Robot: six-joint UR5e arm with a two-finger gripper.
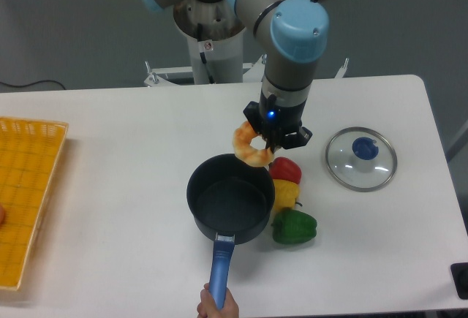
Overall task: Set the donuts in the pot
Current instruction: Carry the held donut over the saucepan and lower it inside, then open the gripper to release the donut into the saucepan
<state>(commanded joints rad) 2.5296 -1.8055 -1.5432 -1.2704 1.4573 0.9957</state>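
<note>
We see the pot (231,202) open from above; three peppers (287,197) crowd its right wall, a hand (217,306) holds its handle.

No readable text is showing anywhere. A small red-and-white sticker (208,45) is sitting on the robot's base column, up and to the left of the claw (271,141), too small to read.

donut (251,145) x1 | pot (230,199) x1 | glass lid (361,158) x1 | peppers x3: red (286,169), yellow (285,193), green (295,226) | yellow basket (25,186) x1 | robot arm (289,47) x1, end effector (272,137) x1 | human hand (217,308) x1, at pot handle | tabletop (117,142) x1
</note>
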